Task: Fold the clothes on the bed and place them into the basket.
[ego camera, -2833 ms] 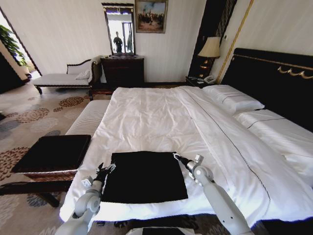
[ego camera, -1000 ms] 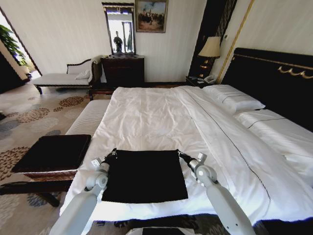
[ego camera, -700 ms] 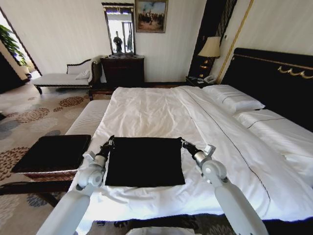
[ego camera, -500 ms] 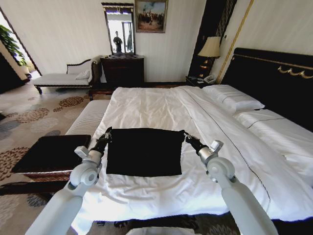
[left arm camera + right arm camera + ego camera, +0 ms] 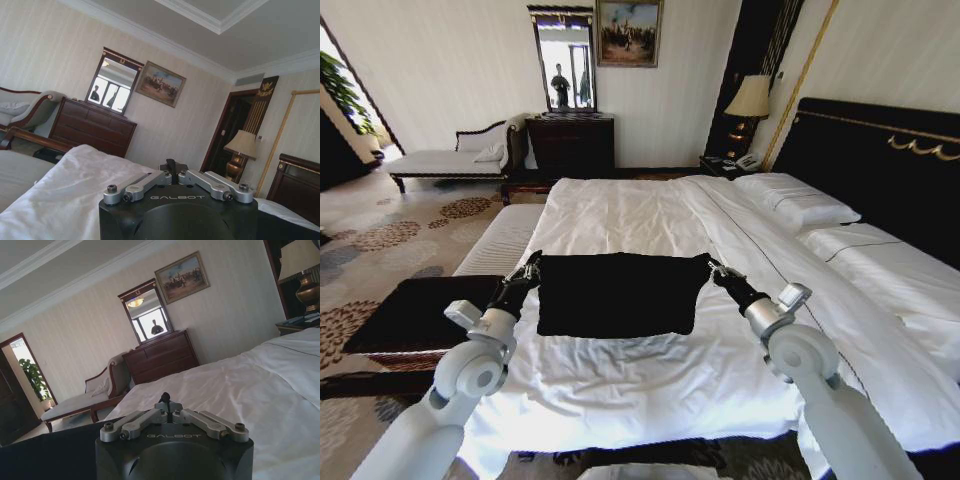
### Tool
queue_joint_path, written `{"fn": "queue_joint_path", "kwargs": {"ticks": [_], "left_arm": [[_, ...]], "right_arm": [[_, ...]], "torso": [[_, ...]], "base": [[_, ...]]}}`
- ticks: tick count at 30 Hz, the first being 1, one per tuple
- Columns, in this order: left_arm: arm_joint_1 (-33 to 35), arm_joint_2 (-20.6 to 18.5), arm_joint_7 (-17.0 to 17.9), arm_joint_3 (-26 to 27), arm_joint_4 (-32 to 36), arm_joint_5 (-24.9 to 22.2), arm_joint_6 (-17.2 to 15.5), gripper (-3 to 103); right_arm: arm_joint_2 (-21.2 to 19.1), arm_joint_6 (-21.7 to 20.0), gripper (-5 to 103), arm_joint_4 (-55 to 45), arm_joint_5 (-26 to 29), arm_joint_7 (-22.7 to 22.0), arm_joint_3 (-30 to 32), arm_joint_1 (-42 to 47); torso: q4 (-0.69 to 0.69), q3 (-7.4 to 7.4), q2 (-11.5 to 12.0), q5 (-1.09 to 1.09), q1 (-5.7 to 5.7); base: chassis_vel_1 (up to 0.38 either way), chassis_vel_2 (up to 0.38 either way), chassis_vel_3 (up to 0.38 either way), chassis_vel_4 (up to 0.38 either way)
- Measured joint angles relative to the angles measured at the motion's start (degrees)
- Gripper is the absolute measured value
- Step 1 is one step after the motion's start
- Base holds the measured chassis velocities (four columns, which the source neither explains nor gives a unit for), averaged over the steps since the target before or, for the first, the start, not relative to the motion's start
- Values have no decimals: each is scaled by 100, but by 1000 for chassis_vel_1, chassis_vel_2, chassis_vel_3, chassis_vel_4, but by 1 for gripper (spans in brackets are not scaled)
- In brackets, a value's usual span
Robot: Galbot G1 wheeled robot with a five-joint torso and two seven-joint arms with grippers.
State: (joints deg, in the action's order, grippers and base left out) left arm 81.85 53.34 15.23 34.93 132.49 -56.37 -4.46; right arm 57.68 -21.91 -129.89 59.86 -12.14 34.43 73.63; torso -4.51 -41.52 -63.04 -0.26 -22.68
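The black shirt is higher now than it was a moment ago. Before, it lay flat near the foot of the bed. Now both arms have lifted its top edge up and moved it farther over the bed, so the cloth hangs down like a small curtain. Its bottom edge is close to the white duvet.

The left gripper holds the shirt's left top corner, with its jaws pinched tight on the cloth. The right gripper holds the right top corner the same way.

The bed is very big and white, with pillows by a tall black headboard. The basket, with its flat black top, stands on a dark wooden bench just beside the bed on the robot's left. A long pale bench sits past it. Far back are a dark dresser, a mirror, a painting and a lamp.
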Motion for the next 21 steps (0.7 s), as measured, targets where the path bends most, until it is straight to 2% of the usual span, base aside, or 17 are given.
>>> {"fn": "queue_joint_path", "kwargs": {"ticks": [3,4,7,12,17,21], "left_arm": [[669,235,-36,383,471,129,2,1],[669,235,-36,383,471,129,2,1],[1398,443,-127,641,963,344,31,1],[2282,670,-207,612,1127,818,125,1],[2755,877,-138,585,1126,1003,107,1],[2770,959,-44,559,1113,1002,100,1]], "right_arm": [[108,-24,0,-367,22,-1,307,498],[108,-24,0,-367,22,-1,307,498],[193,-50,0,-960,88,7,690,1066],[472,-29,0,-1388,-45,65,1065,1866],[686,-53,0,-1393,4,-81,1260,2331],[678,-59,0,-1384,104,-212,1274,2236]], "torso": [[0,1,0,1,0],[0,1,0,1,0],[0,1,0,1,1],[-1,1,-2,0,2],[-2,0,-2,1,1],[1,0,-2,1,1]], "base": [[0,0,0,0],[0,0,0,0],[0,0,0,0],[0,0,0,0],[0,0,0,0],[0,0,0,0]]}}
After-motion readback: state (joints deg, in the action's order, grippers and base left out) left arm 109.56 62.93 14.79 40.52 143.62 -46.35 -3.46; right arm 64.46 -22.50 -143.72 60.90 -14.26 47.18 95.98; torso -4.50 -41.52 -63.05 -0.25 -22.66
